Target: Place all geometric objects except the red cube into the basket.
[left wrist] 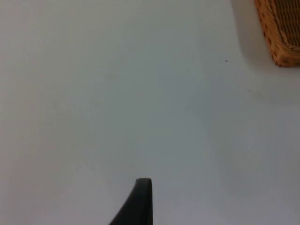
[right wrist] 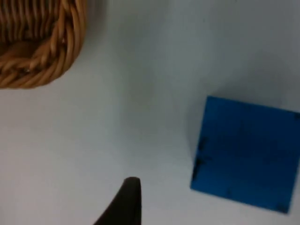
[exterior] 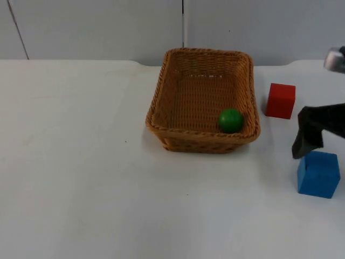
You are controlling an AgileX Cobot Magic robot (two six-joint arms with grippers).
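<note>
A woven wicker basket (exterior: 161, 102) stands mid-table with a green ball (exterior: 230, 120) inside, near its front right corner. To its right a red cube (exterior: 281, 100) rests on the table. Nearer the front, at the right edge, lies a blue cube (exterior: 318, 174). My right gripper (exterior: 312, 135) hangs just above the blue cube's back left corner, between the two cubes. In the right wrist view the blue cube (right wrist: 246, 152) lies close by, and the basket's corner (right wrist: 42, 47) is farther off. My left gripper (left wrist: 140, 201) waits over bare table, left of the basket's corner (left wrist: 283, 33).
The white table (exterior: 81, 162) runs wide to the left and front of the basket. A grey partition wall (exterior: 97, 27) closes the back.
</note>
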